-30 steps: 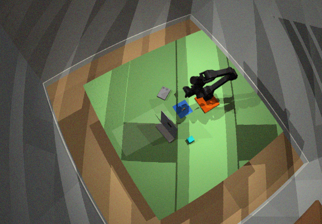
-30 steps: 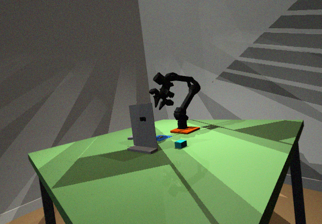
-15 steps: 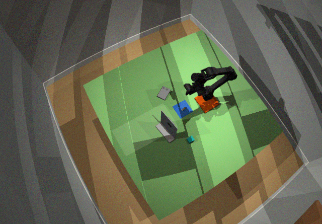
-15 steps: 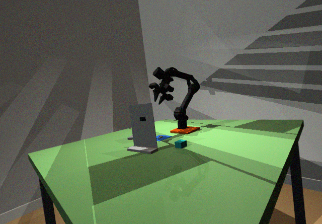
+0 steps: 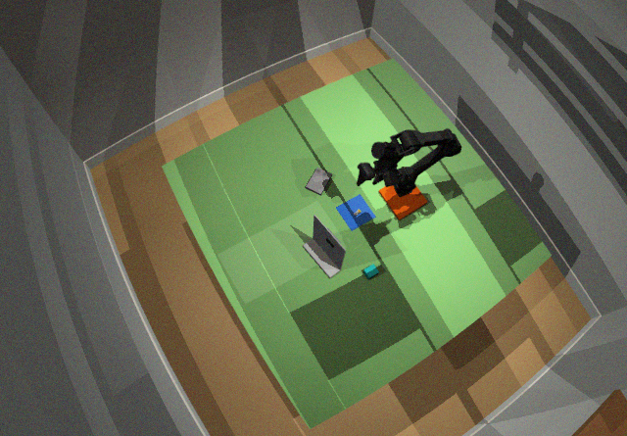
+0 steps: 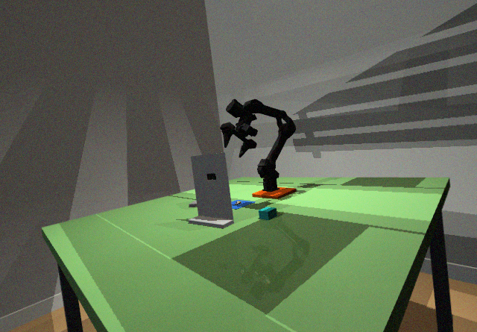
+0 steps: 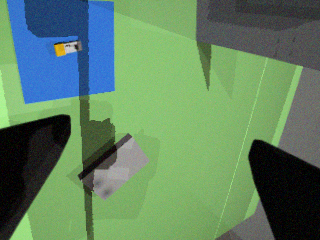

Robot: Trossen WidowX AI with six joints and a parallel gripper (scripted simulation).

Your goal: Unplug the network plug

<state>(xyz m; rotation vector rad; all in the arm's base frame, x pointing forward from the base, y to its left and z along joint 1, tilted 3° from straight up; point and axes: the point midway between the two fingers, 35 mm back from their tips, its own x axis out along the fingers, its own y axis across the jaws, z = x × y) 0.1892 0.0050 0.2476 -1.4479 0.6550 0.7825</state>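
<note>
Gripper [image 6: 236, 143] spread wide, holding nothing, raised above the blue square [image 5: 355, 212]; plug [image 7: 67, 48] lies inside that square, released; retract upward clear of upright panel [image 6: 211, 185], touching nothing.

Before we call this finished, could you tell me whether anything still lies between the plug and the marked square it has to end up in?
Nothing visible does. The plug already lies on the blue square, and the socket on the panel shows as a dark hole. The gripper hangs open above the table, holding nothing.
</note>
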